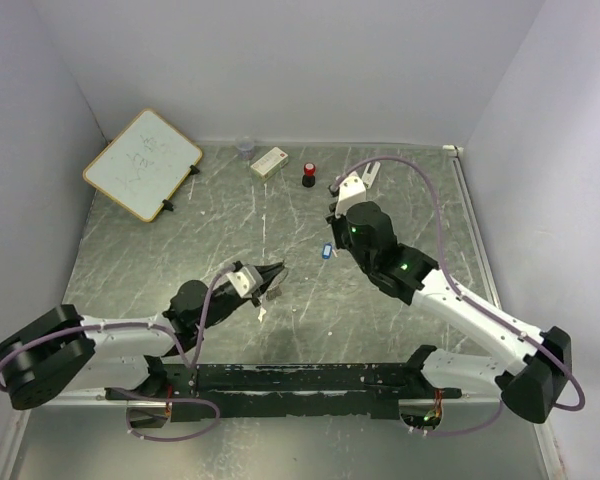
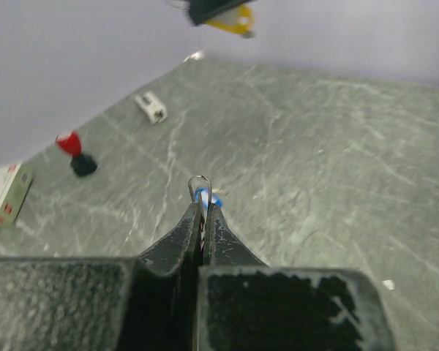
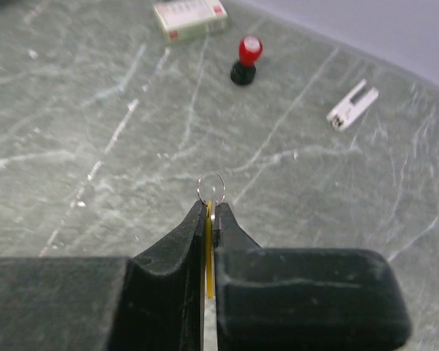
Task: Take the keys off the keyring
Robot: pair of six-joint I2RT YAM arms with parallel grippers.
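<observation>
Pinching a thin wire loop (image 2: 199, 182) at its very tips, the left gripper (image 2: 203, 210) is clamped tight; the blue key (image 1: 327, 251) lies just beyond. The right gripper (image 3: 211, 210) clamps the yellow key (image 3: 208, 256), the keyring (image 3: 211, 188) poking past its tips. So shallow a pinch could let either wire slip. Farther out, print on the box (image 3: 190, 18) is unreadable.

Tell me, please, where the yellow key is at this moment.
The yellow key is pinched between the fingers of the shut right gripper, as the right wrist view shows, with a thin silvery ring sticking out just beyond the fingertips.
</observation>
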